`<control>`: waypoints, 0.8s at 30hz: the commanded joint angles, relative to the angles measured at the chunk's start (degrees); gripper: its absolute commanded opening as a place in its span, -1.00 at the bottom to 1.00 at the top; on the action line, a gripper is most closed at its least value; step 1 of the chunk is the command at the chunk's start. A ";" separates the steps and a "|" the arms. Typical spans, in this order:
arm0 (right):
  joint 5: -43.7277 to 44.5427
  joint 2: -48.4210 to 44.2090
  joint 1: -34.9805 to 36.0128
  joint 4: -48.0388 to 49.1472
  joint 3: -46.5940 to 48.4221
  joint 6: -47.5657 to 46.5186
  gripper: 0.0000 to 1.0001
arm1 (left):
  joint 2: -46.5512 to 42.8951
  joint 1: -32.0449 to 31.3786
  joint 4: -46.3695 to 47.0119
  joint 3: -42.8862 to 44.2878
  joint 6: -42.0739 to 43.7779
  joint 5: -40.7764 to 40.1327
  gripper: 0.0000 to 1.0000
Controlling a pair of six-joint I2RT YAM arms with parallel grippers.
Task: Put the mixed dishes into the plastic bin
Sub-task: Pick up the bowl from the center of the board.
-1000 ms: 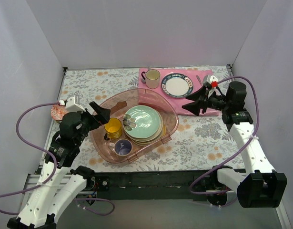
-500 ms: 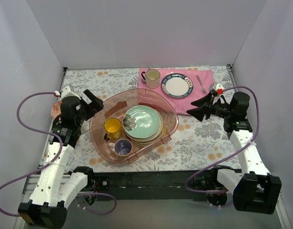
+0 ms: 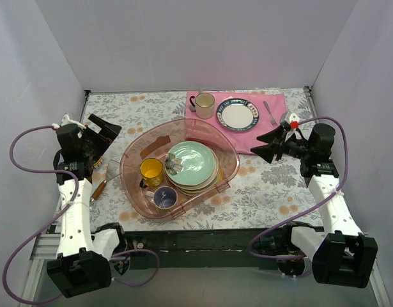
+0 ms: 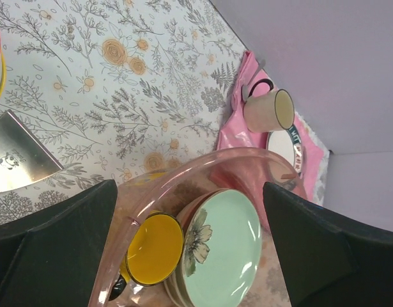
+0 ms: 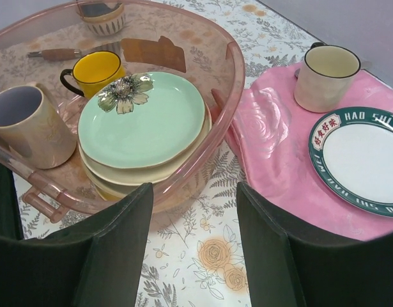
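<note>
The small patterned bowl sits outside the plastic bin (image 5: 233,70), left of it. Lower the wide-open left gripper (image 4: 190,185) astride the bowl's rim, while the right gripper (image 5: 193,192), half-open and empty, waits.

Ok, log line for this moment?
bin: mint-green plate, yellow mug, grey mug inside | small bowl: outside | left jaws: open | right jaws: open

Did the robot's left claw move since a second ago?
Yes. The left gripper moved left and a little toward the back, away from the plastic bin. It was over the bin's left rim before, and now it hangs open, clear of the rim.
</note>
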 commanded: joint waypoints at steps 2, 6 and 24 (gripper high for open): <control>-0.12 -1.35 -0.21 -1.11 1.83 -1.97 0.25 | 1.59 4.49 2.72 0.84 -5.47 6.29 0.96; 0.84 -0.91 -0.21 -2.87 2.27 -3.37 0.25 | 3.87 6.16 1.58 1.72 -7.49 1.04 0.96; 1.72 1.37 1.11 -5.51 3.41 -6.10 0.25 | 25.58 10.82 -4.39 18.06 6.05 -11.11 0.48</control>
